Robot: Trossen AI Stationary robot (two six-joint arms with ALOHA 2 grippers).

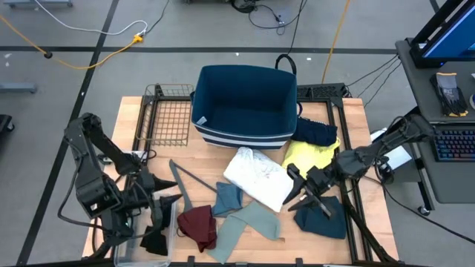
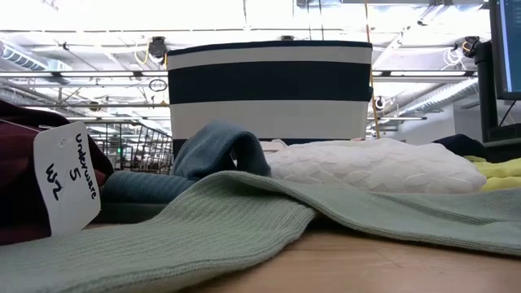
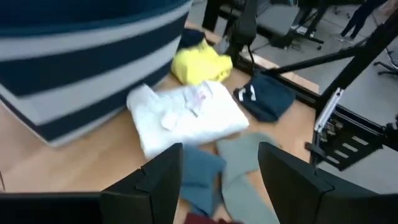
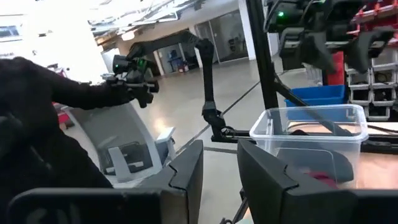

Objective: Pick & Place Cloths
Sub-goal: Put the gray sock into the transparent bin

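Observation:
Several cloths lie on the table in front of a navy striped basket (image 1: 245, 104): white (image 1: 256, 176), yellow (image 1: 312, 156), navy (image 1: 315, 132), dark teal (image 1: 323, 216), blue (image 1: 226, 199), grey-green (image 1: 249, 222) and maroon (image 1: 199, 225). A black cloth (image 1: 156, 241) lies in a clear tub. My left gripper (image 1: 165, 191) is open at the table's left, pointing toward the white cloth (image 3: 186, 115). My right gripper (image 1: 295, 190) hovers open between the white and dark teal cloths. It points toward the table's left, with nothing between its fingers (image 4: 221, 177).
A grey cloth strap lies between my left gripper and the blue cloth. A wire rack (image 1: 167, 115) stands left of the basket. A clear plastic tub (image 4: 311, 140) sits at the near left corner. In the low view, a paper tag (image 2: 69, 175) hangs on the maroon cloth.

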